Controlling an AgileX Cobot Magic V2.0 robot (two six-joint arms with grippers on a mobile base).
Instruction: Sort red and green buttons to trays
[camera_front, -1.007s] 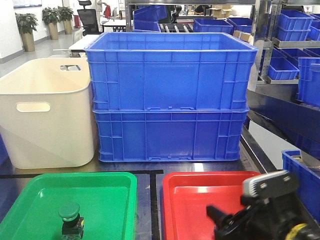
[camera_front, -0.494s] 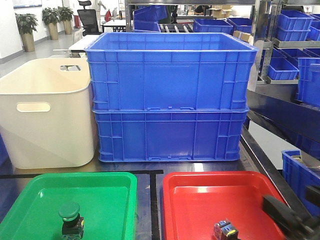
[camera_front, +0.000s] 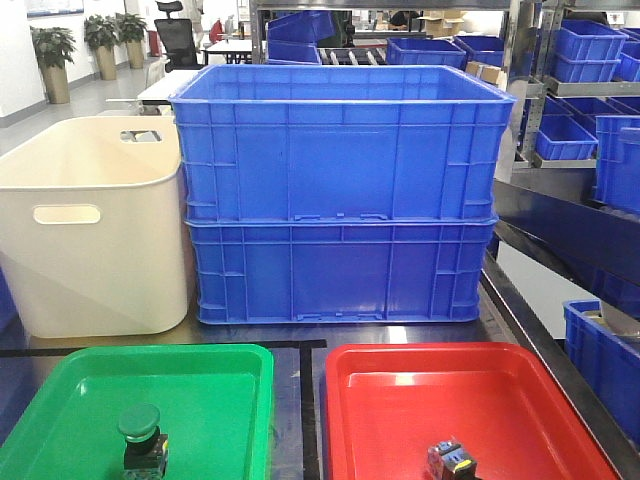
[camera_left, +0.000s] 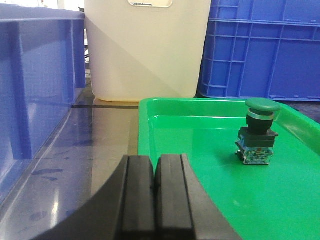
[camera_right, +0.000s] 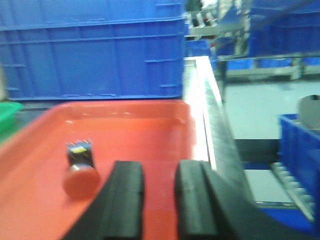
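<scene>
Side by side on the desk (camera_front: 300, 400), a green tray (camera_front: 215, 385) and a red tray (camera_front: 500, 390). Upright at about 6 o'clock in the green tray, a green-capped button (camera_left: 256, 131); tipped on its side in the red tray, a red-capped button (camera_right: 80, 169), cap toward the camera. Each seemingly sorted by colour already. Left pincer (camera_left: 154, 187) pressed closed and empty, above the green tray's near rim. Right pincer (camera_right: 159, 192) slightly parted, holding nothing, over the red tray, probably just freed. Behind, stacked blue crates (camera_front: 340, 190) and a cream tub (camera_front: 95, 235).

A dark glossy tabletop (camera_front: 300, 335) bears green tray (camera_front: 60, 410), red tray (camera_front: 400, 375), cream tub (camera_front: 90, 240) and stacked blue crates (camera_front: 340, 200).
</scene>
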